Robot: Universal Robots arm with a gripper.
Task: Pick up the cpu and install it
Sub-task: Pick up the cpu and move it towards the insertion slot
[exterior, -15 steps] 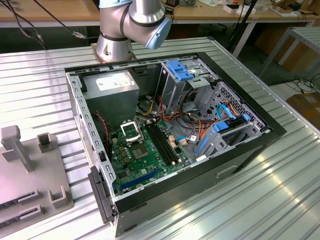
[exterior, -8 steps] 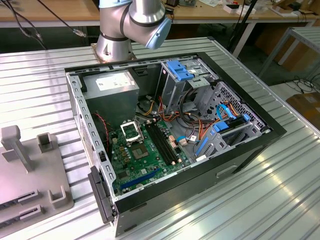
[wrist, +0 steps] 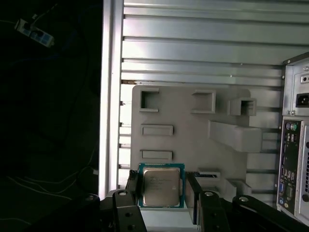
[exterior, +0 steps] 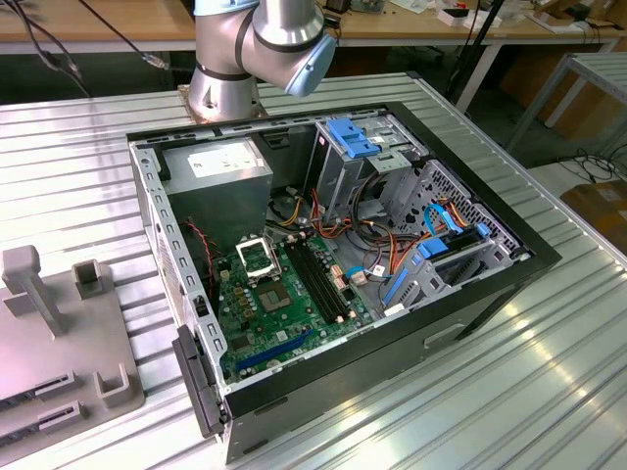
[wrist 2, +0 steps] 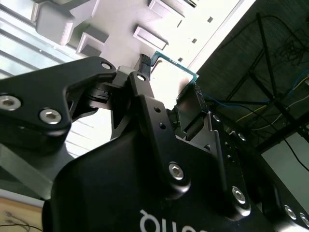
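The gripper is clenched on the cpu, a thin square chip with a pale silvery face and a green rim. 2 black fingers press 2 opposite edges of the chip, and its other 2 edges are free. In the second wrist view the chip juts past the fingertips, with 1 green corner out in open air.

The chip is held up in the air over a gray tray, which lies flat on a ribbed metal table. The tray carries raised blocks and shallow rectangular pockets. On 1 side, the tray's border runs close along the table's edge, with a narrow strip of metal between them. Past that edge is dark floor. On the opposite side, a band of bare table separates the tray from the back panel of a computer case.

In the exterior view the case lies on its side with the top open, its black rim walling in the parts on 4 sides. The tray sits apart from the case, to the exterior view's left. Inside the case lies a green board. The silver-framed socket on the board is near a gray power box and just beside long black slots, with open room straight above it. Bundled wires and drive cages crowd the exterior view's right. Farthest back, the arm rises behind the case.
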